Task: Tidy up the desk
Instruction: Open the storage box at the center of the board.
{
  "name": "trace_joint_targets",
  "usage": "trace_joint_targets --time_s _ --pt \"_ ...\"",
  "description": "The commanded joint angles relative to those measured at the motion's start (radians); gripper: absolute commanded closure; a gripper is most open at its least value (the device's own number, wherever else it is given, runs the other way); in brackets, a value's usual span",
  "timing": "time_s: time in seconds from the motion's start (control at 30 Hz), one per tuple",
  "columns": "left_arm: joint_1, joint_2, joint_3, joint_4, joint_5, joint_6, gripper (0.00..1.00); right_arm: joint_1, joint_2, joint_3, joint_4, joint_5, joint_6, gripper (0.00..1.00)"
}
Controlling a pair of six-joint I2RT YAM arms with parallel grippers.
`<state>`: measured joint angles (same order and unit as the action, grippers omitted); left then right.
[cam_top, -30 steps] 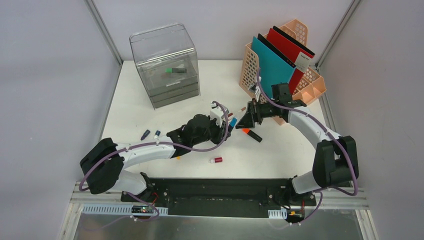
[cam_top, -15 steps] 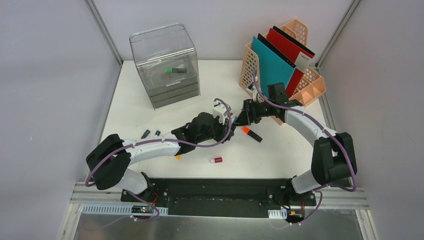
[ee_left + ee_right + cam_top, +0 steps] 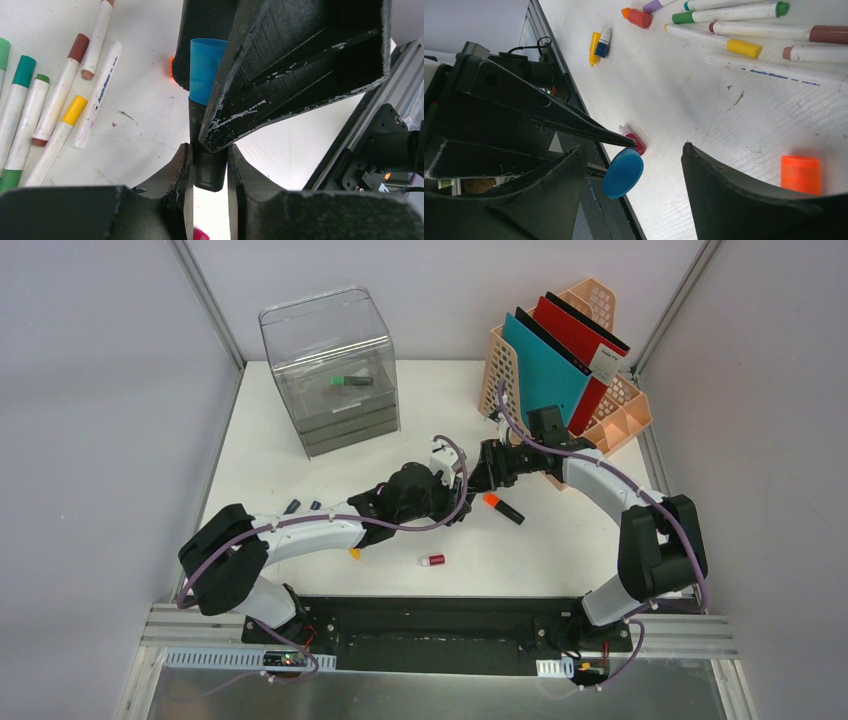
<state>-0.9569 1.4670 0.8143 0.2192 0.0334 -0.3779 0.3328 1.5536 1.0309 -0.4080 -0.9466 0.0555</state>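
Both left fingers (image 3: pixel 240 175) clamp a marker (image 3: pixel 207 165) above the table (image 3: pixel 270 470), its long axis aimed between the right fingers (image 3: pixel 734 200), spread apart either side of its blue cap (image 3: pixel 623 173).

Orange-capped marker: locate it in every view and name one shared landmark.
Top external: orange-capped marker lies on the desk, centre, slightly right.
Left wrist: only an orange sliver, left of the blue-capped marker.
Right wrist: orange cap at lower right, body hidden.
Shared landmark: small red vial.
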Motion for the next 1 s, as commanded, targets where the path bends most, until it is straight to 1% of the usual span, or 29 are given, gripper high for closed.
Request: trace_joint_targets --time_s 0.0,0.73,0.77,0.8,0.93,0.97 --pt "-0.013 -0.009 0.043 0.008 0.018 0.01 1.0 0.006 -0.003 0.048 0.02 0.002 0.007 0.28" --pt "-0.013 -0.018 0.034 0.003 0.015 0.011 1.0 0.006 0.014 0.078 -0.071 0.002 0.007 0.28" --pt "-0.014 -0.018 0.034 0.003 0.015 0.011 1.0 0.007 0.011 0.079 -0.073 -0.077 -0.031 0.39" --pt "-0.013 -0.017 0.034 0.002 0.016 0.011 1.0 0.006 0.011 0.08 -0.074 -0.14 -0.07 0.43" --pt "-0.013 -0.012 0.034 0.003 0.018 0.01 1.0 0.008 0.007 0.079 -0.08 -0.153 -0.084 0.27" --pt "-0.014 -0.011 0.035 0.003 0.019 0.009 1.0 0.008 0.007 0.078 -0.082 -0.154 -0.086 0.26"
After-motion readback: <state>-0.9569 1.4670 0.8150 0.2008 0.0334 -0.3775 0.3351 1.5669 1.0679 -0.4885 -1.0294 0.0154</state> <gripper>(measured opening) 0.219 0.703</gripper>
